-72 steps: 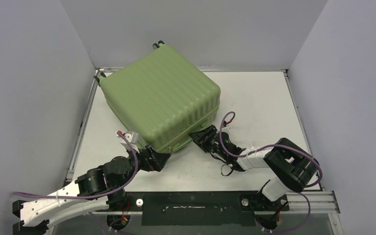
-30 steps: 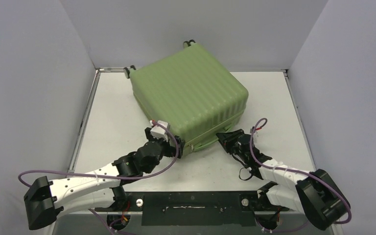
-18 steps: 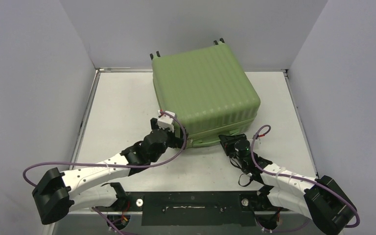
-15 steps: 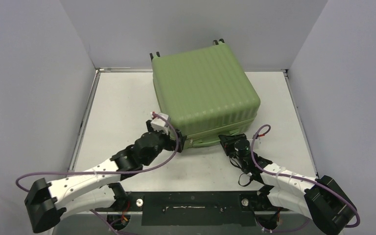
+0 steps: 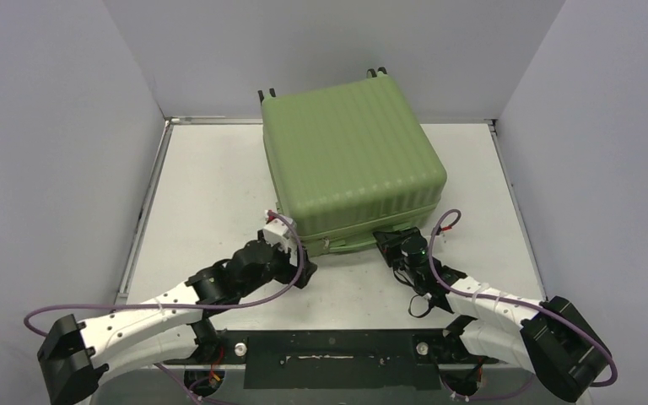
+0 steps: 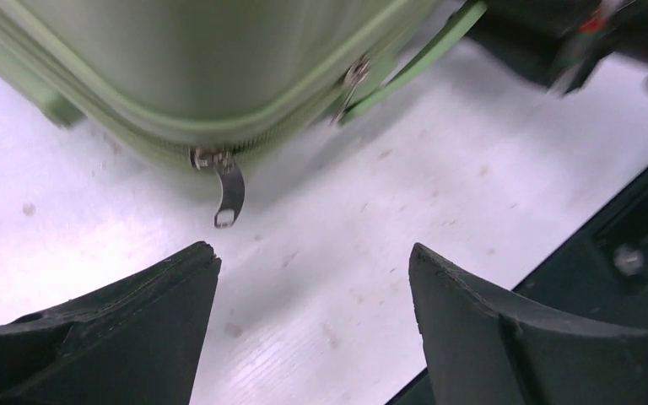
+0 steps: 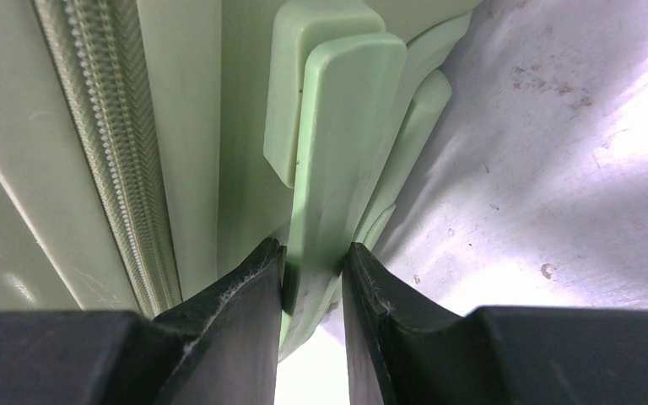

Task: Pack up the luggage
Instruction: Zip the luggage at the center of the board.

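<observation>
Finds the luggage (image 5: 350, 160) lying flat and zipped shut at the back middle of the bench (image 5: 211, 194), wheels (image 5: 377, 72) at the far side, near edge still at a slant to the arms. It is less skewed toward the left rear than a couple of seconds back. Looks to have been swung round and slid rightward by both arms together. Shows the right hand (image 7: 314, 253) narrowed onto the pale-green handle (image 7: 346, 126) on the near side, fingers (image 7: 236, 304) pressing its flat bar from both sides, just as half a second ago. Shows the left hand (image 6: 312, 261) drawn back from the near-left corner, pressed against a moment ago, now just clear of the luggage. That hand stands wide, with only bare bench in the gap, holding nothing. Puts a metal zipper pull (image 6: 229, 190) straight ahead of that hand, dangling down onto the bench, with a second pull (image 6: 353, 76) further along, blurred. Suggests an end to the repositioning and a start on the opening — probably a reach for the nearer pull, with the right hand steadying the luggage by the handle. Means no packing proper yet — lid down, lining unseen.
</observation>
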You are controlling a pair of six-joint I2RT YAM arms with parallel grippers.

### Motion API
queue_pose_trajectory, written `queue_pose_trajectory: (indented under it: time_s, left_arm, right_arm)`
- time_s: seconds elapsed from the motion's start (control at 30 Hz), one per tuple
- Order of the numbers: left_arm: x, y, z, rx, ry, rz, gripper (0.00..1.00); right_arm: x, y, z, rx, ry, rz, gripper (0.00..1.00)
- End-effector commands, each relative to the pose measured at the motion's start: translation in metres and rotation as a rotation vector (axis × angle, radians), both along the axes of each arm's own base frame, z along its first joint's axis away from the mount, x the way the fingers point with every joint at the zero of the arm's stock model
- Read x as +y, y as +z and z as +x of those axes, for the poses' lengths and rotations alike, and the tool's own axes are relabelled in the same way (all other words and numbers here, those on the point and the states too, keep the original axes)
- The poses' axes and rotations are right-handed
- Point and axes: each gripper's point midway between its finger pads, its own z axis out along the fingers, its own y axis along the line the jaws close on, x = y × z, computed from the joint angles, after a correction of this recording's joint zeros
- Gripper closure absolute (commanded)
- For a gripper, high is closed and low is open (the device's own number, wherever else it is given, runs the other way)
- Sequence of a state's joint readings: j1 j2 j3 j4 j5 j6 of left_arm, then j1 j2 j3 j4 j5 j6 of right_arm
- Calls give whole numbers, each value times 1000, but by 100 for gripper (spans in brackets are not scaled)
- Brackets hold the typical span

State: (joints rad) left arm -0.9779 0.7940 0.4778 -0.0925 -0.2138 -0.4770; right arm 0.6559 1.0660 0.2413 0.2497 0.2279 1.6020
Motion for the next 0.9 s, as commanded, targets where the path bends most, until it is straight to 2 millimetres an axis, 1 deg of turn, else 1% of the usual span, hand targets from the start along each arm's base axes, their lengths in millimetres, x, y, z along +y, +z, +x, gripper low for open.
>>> queue_pose_trajectory:
  time_s: [0.0,0.2,0.27,0.4,0.5,0.6,0.77,0.87]
  left_arm:
    - [-7,-6,7,48,16,56,20]
    - [4,-15,23,26,106,136,18]
    - [5,-15,28,9,129,138,18]
    - [2,-5,37,-61,140,106,18]
    - [1,0,45,-118,153,98,22]
    - [2,5,50,-165,162,85,28]
    - [-3,-3,51,-177,134,111,35]
    - [-4,-12,51,-163,124,146,36]
  right_arm:
    - [12,-53,-54,211,237,-113,100]
    - [15,-51,-52,205,241,-107,100]
    - [16,-51,-52,205,246,-106,100]
    - [17,-49,-51,201,247,-103,100]
    - [19,-49,-49,200,250,-105,100]
    - [20,-49,-49,199,252,-105,100]
    - [21,-50,-48,197,254,-103,100]
    - [21,-49,-48,197,255,-99,100]
